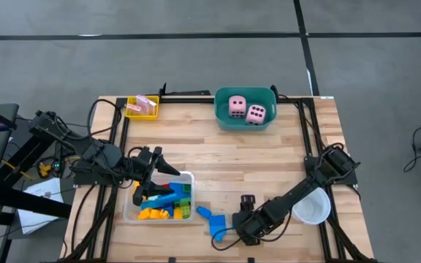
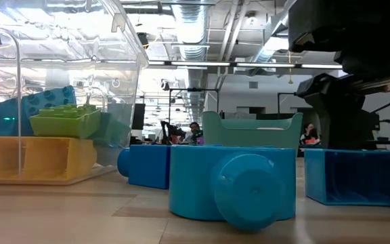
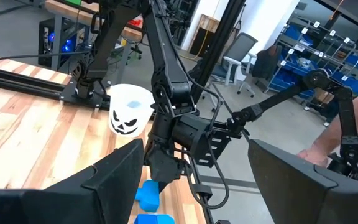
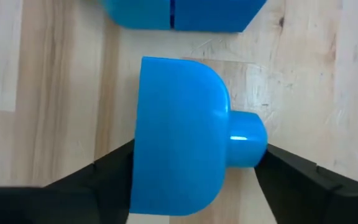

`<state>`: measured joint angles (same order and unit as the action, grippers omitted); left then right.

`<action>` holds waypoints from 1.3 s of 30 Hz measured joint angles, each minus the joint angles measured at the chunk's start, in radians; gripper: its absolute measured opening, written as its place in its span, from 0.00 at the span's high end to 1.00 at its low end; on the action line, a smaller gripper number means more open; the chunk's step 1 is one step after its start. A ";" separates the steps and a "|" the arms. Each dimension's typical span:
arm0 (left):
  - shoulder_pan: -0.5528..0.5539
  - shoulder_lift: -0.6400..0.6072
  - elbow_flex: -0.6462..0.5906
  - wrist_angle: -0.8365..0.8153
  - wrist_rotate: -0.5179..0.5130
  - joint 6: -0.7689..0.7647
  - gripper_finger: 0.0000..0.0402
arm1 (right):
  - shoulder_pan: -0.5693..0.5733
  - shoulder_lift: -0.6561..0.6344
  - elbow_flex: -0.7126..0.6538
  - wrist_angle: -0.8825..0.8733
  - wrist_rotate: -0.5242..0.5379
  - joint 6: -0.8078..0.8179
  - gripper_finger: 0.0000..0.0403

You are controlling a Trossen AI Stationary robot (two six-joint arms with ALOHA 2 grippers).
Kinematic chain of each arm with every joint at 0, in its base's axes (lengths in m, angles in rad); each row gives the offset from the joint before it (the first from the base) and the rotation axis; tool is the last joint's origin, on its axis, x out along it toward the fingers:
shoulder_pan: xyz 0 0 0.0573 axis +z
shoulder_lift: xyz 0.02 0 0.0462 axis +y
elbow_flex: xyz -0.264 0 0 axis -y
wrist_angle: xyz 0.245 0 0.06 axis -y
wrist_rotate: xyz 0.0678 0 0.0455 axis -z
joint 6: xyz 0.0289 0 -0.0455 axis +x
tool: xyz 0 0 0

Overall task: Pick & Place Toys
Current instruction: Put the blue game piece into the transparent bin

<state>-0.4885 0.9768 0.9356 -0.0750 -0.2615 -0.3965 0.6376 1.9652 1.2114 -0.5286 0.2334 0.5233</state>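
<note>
Right end effector (image 4: pixel 191 168) low at the worktop's (image 1: pixel 269 161) near edge, fingers (image 4: pixel 114 171) closing around 1 blue block (image 4: pixel 179 137). Left end effector (image 1: pixel 156 175) over the clear tray (image 1: pixel 130 212), spread apart, gripping nothing; tray blocks partly hidden. 2 dice (image 1: pixel 245 109) in the teal tub (image 1: pixel 221 120).

No readable text, label, brand or number shows on anything in these views

From above I see a wooden table (image 1: pixel 218 153) on a grey floor. A teal tub (image 1: pixel 245 120) sits at twelve o'clock, a yellow tray (image 1: pixel 139 109) at ten, a clear tray (image 1: pixel 188 179) at seven, and a white cup (image 1: pixel 310 207) at four o'clock.
</note>
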 joint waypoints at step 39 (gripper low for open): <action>-0.005 0.000 0.000 0.000 -0.022 -0.003 0.29 | -0.082 -0.209 -0.002 0.009 0.014 -0.149 0.27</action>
<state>-0.4931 0.9768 0.9356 -0.0746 -0.2836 -0.4000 0.5553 1.7557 1.2095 -0.5198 0.2476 0.3740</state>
